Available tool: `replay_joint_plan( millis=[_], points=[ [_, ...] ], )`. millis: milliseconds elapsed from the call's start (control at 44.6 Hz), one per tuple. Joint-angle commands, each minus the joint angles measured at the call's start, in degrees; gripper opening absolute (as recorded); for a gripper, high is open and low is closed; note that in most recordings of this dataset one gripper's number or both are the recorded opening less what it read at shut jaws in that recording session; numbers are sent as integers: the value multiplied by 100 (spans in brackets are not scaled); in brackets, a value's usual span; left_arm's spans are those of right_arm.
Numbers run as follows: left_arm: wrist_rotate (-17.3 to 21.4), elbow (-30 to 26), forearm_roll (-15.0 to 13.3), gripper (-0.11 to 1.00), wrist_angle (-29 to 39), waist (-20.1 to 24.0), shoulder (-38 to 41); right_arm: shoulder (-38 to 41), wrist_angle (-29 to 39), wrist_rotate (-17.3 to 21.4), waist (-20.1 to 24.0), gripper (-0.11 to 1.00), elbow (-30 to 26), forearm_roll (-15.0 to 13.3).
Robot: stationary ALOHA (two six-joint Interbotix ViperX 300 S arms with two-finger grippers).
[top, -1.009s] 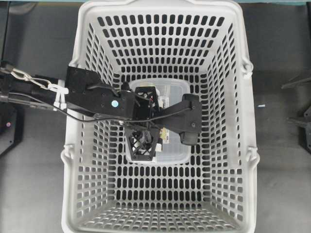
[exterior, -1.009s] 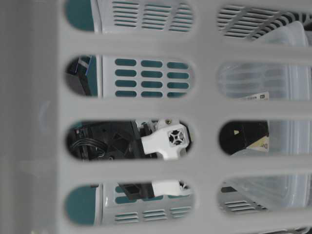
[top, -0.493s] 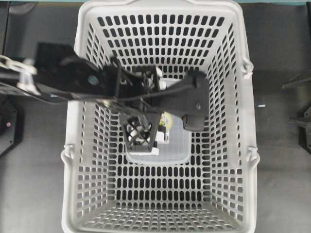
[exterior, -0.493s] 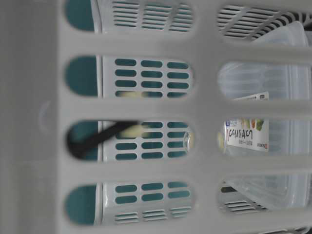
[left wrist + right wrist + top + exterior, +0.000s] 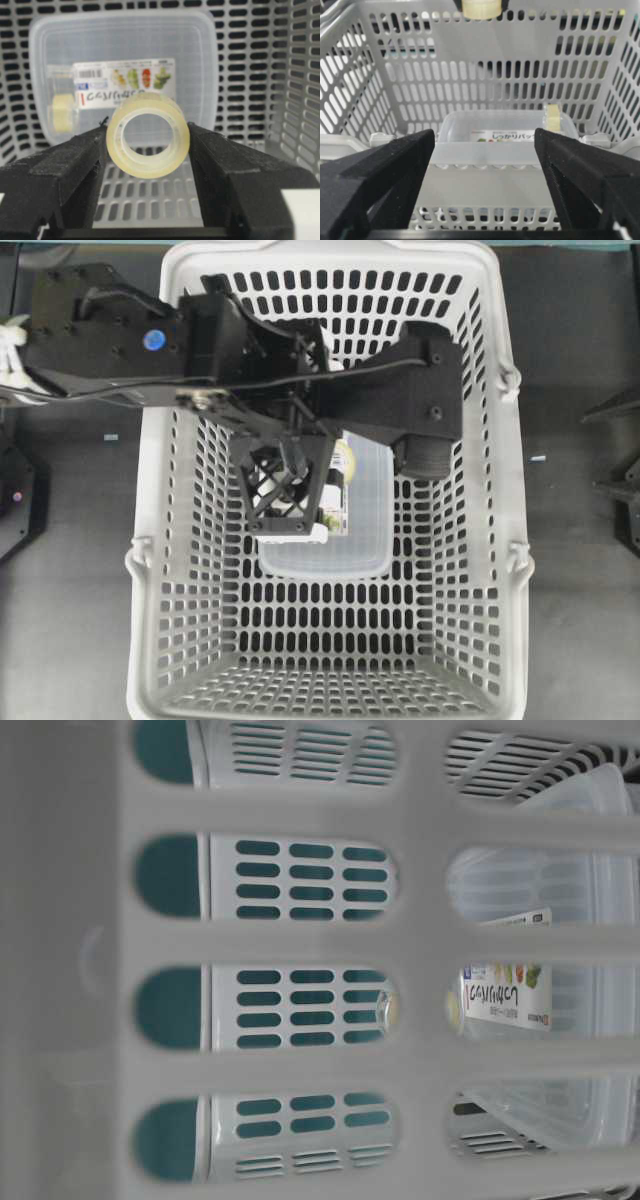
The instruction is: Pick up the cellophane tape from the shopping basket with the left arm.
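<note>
Task progress: I judge the pick all but complete; the ring is clamped and held above the basket floor, and what remains, if anything, is to carry it clear of the rim.
Small pale-yellow translucent cellophane tape ring (image 5: 148,135): it sits pinched between my two fingers, hole facing the wrist camera, touching both inner faces, well above the container below. From the right wrist view it shows at the top edge (image 5: 481,7), near rim height.
My left claw (image 5: 148,150): closed on the tape ring; black lattice-patterned fingers (image 5: 283,488) with a rough, matte printed surface.
My left arm (image 5: 120,335): black flat plates with a blue round dot, reaching in over the basket's left wall.
My right claw (image 5: 485,165): jaws stand wide apart, holding nothing, looking into the basket from its end.
Large light-grey plastic shopping basket (image 5: 500,490): rigid, smooth moulded walls and floor pierced with rows of oblong slots; rounded corners.
Clear rectangular plastic food container (image 5: 125,50): glossy, rounded corners, lying on the basket floor; a printed paper label faces up.
Second pale tape ring (image 5: 62,112): appears beside the container's label; whether it lies in or against the container I cannot tell.
Dark grey counter (image 5: 580,620): flat, matte, carrying the basket.
</note>
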Motion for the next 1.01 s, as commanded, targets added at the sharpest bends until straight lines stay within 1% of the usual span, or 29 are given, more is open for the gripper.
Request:
replay_joint_plan(
  millis=[0,986],
  points=[
    [9,-149,26,50,0,-9,-79,26,-62,18,9,78,-70,18],
    [0,-149,26,50,0,-26,0,9,-62,18,9,78,-62,18]
  ],
)
